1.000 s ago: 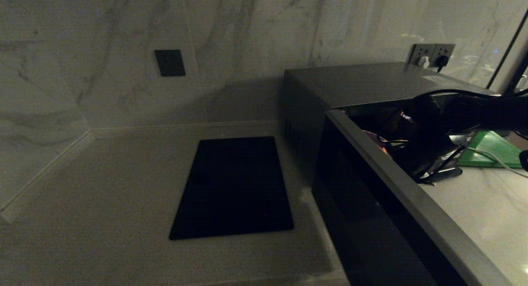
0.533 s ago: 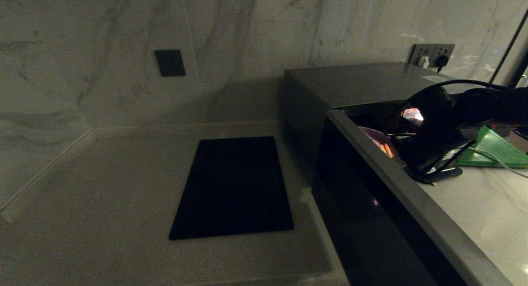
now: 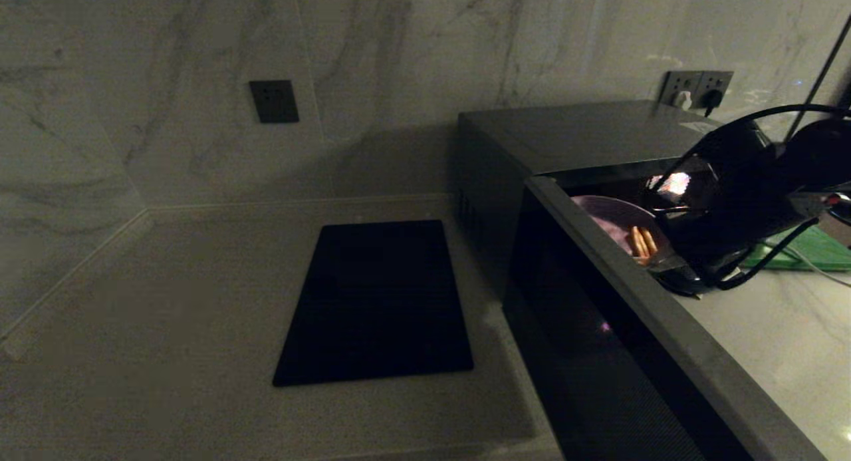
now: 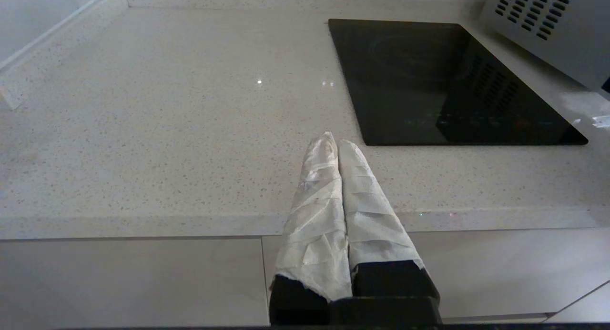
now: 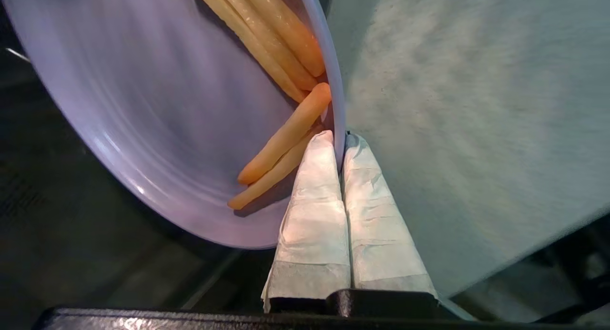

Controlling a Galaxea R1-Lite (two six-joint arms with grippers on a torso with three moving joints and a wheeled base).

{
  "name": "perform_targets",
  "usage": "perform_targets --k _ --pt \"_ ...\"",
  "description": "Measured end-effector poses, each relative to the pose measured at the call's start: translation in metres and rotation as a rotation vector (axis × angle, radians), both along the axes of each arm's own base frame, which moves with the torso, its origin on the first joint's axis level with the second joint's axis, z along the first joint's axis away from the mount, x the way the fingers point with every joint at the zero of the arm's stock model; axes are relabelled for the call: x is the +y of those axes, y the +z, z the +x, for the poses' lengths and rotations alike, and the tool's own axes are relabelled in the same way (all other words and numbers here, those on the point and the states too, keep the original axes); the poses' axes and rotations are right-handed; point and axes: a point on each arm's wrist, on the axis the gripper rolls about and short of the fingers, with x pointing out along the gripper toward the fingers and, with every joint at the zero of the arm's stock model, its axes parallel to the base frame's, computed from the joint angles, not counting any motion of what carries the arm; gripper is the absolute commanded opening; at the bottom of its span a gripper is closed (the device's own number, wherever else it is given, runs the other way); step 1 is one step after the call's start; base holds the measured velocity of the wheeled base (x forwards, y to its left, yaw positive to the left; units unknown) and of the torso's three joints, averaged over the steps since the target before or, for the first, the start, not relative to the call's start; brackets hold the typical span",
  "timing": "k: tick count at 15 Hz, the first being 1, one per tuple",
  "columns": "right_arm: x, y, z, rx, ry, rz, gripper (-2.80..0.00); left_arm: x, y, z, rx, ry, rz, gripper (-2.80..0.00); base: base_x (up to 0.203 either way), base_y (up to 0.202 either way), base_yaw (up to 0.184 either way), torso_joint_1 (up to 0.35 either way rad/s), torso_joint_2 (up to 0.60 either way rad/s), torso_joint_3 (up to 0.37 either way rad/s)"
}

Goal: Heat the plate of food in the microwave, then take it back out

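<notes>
So the right end effector (image 5: 339,138) had its two wrapped fingers (image 5: 314,196) pinched tight on the rim of the plate of food (image 5: 143,101), one finger inside the rim and one outside. A handful of orange-tan sticks (image 5: 286,130) were lying on the lavender plate close to the pinch, and the nearest looked to be touching the inner finger. From the head view the plate (image 3: 615,221) sat at the mouth of the microwave (image 3: 572,142), just behind the top edge of the door (image 3: 638,314), which stood wide open, swung out toward the front edge of the counter (image 3: 166,314). Whether the plate was resting on anything or hanging in the air, I couldn't tell. The right arm (image 3: 751,188) came in from the right side, dark and bulky, with cables looping around it.

The left end effector (image 4: 337,142) was parked out over the front edge of the counter, its wrapped fingers pressed together with nothing between them. A flat black cooktop (image 3: 379,301) lay on the counter to the left of the microwave, near but not touching it. A green board (image 3: 811,248) lay over by the right edge behind the arm, and there were outlets on the marble wall (image 3: 274,100)
</notes>
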Motion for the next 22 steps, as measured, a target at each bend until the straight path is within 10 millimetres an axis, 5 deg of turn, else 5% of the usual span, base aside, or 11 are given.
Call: perform_targets --k 9,17,22 --pt "-0.013 0.003 -0.105 0.087 -0.062 -0.218 -2.80 0.000 0.000 0.000 0.000 0.000 0.000 -2.80 0.000 0.000 0.000 0.000 0.00 0.000" --pt "-0.114 -0.007 -0.163 0.208 -0.448 -0.268 -2.80 0.000 0.000 0.000 0.000 0.000 0.000 -2.80 0.000 0.000 0.000 0.000 0.00 0.000" --pt "-0.173 -0.030 -0.172 0.335 -0.561 -0.240 -2.80 0.000 0.000 0.000 0.000 0.000 0.000 -2.80 0.000 0.000 0.000 0.000 0.00 0.000"
